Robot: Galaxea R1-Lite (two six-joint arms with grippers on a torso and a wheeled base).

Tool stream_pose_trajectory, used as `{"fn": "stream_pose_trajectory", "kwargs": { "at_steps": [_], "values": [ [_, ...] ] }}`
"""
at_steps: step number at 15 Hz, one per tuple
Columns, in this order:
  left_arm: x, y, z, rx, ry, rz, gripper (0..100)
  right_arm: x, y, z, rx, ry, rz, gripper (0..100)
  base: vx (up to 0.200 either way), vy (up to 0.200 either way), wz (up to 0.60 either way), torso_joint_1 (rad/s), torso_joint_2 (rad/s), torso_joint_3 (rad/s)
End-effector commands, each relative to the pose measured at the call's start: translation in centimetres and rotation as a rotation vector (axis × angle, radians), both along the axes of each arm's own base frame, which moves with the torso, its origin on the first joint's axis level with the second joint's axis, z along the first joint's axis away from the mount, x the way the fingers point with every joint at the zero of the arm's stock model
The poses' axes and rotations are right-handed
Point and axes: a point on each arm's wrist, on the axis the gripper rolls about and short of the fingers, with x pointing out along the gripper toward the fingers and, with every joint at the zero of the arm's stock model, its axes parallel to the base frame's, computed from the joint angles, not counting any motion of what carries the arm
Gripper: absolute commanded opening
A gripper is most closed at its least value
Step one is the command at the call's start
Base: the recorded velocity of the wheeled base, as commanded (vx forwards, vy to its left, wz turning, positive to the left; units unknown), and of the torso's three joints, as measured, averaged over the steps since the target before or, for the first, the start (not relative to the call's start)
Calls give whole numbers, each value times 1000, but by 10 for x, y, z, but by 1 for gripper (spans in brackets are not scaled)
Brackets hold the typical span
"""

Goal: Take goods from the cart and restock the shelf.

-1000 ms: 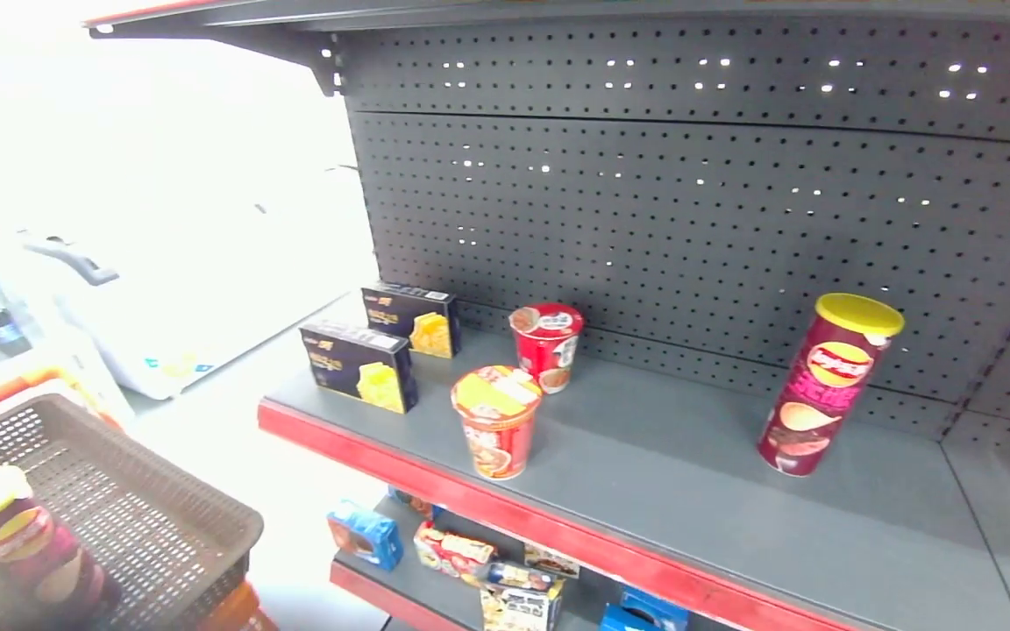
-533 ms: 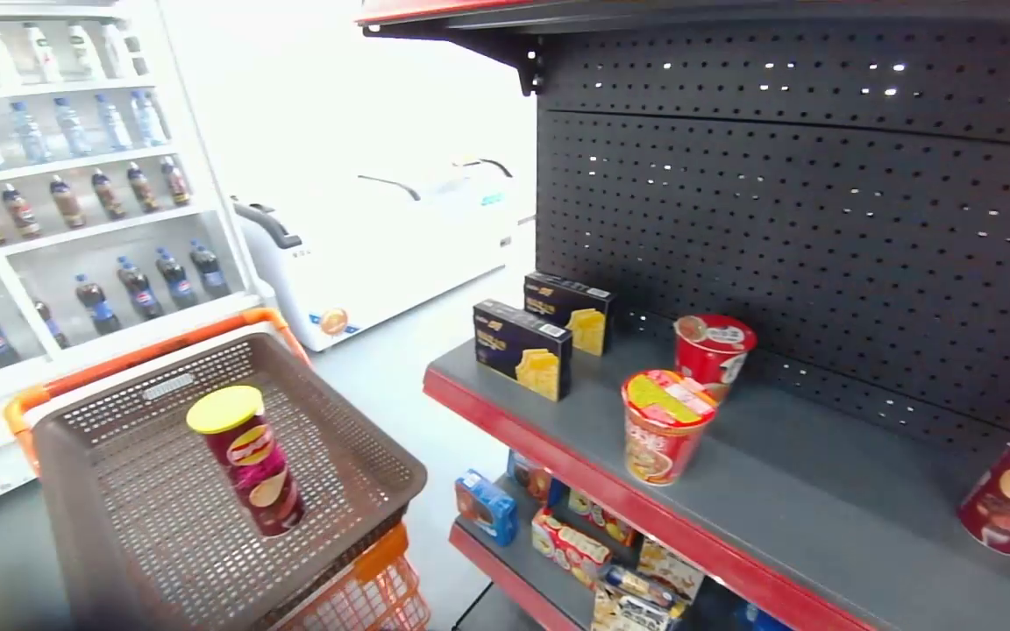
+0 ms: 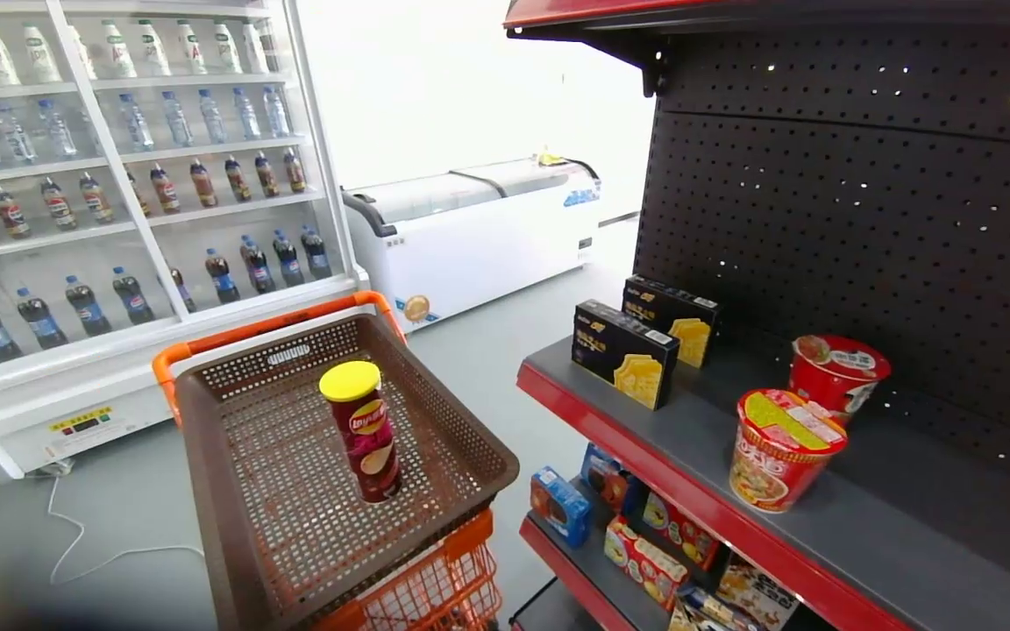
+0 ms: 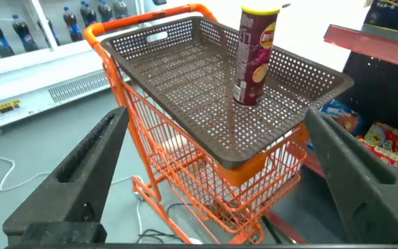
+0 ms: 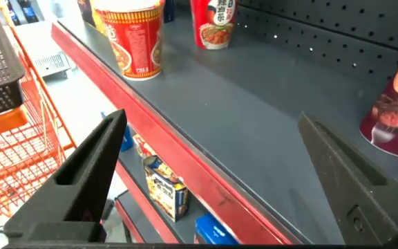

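Note:
A dark red chip can [image 3: 363, 429] with a yellow lid stands upright in the brown basket [image 3: 470, 421] on top of the orange cart [image 3: 259, 326]. My left gripper [image 4: 220, 180] hovers open in front of the cart, with the chip can [image 4: 256, 55] beyond it and nothing between its fingers. The grey shelf [image 3: 864, 535] holds two dark boxes [image 3: 623, 350], a yellow-lidded noodle cup [image 3: 781, 447] and a red noodle cup [image 3: 836, 372]. My right gripper [image 5: 216, 180] is open over the shelf's red front edge [image 5: 164, 131]; another chip can [image 5: 396, 111] stands on the shelf farther along.
A glass-fronted drinks fridge [image 3: 119, 175] and a white chest freezer [image 3: 479, 237] stand behind the cart. The lower shelf [image 3: 645, 543] holds several packets. A cable [image 3: 75, 543] lies on the floor left of the cart. Open floor lies between cart and shelf.
The head view has swung left, bringing more of the cart into the picture and pushing the shelf to the right. The goods themselves have not visibly moved.

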Motion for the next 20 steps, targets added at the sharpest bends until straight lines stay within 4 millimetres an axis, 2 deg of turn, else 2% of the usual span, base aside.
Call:
{"fn": "stream_pose_trajectory", "kwargs": {
  "at_steps": [1, 3, 6, 11, 12, 13, 14, 15, 16, 18, 19, 20],
  "values": [
    [0, 0, 0, -2, -1, 0, 100, 0, 0, 0, 1, 1, 0, 100, 0, 0, 0, 0, 0, 0],
    [0, 0, 0, -5, 2, 0, 100, 0, 0, 0, 1, 1, 0, 100, 0, 0, 0, 0, 0, 0],
    [0, 0, 0, -5, -1, 2, 100, 0, 0, 0, 1, 1, 2, 100, 0, 0, -600, 2, 2, 2],
    [-1, 1, 4, 38, -10, 31, 100, 0, 0, 0, 2, -1, 0, 100, 0, 0, 0, 0, 0, 0],
    [-2, 1, 64, 53, -54, 34, 100, 0, 0, 0, 1, 1, 0, 100, 0, 0, 0, 0, 0, 0],
    [4, 1, 81, 52, -32, 35, 100, 0, 0, 0, 1, 1, 0, 100, 0, 0, 0, 0, 0, 0],
    [13, 1, 119, 57, -48, 26, 100, 0, 0, 0, 1, 1, 0, 100, 0, 0, 0, 0, 0, 0],
    [16, 1, 132, 62, -27, 44, 100, 0, 0, 0, 1, 1, 0, 100, 0, 0, 0, 0, 0, 0],
    [28, 3, 113, 52, 127, 163, 100, 0, 0, 0, 1, -1, 0, 100, 0, 0, 0, 0, 0, 0],
    [34, 4, 95, 12, 275, 216, 100, 0, 0, 0, 1, 1, 0, 100, 0, 0, 0, 0, 0, 0],
    [41, 5, 92, 9, 392, 232, 100, 0, 0, 0, 1, 1, 0, 100, 0, 0, 0, 0, 0, 0],
    [51, 6, 95, -2, 434, 258, 100, 0, 0, 0, 1, 1, 0, 100, 0, 0, 0, 0, 0, 0]
  ]
}}
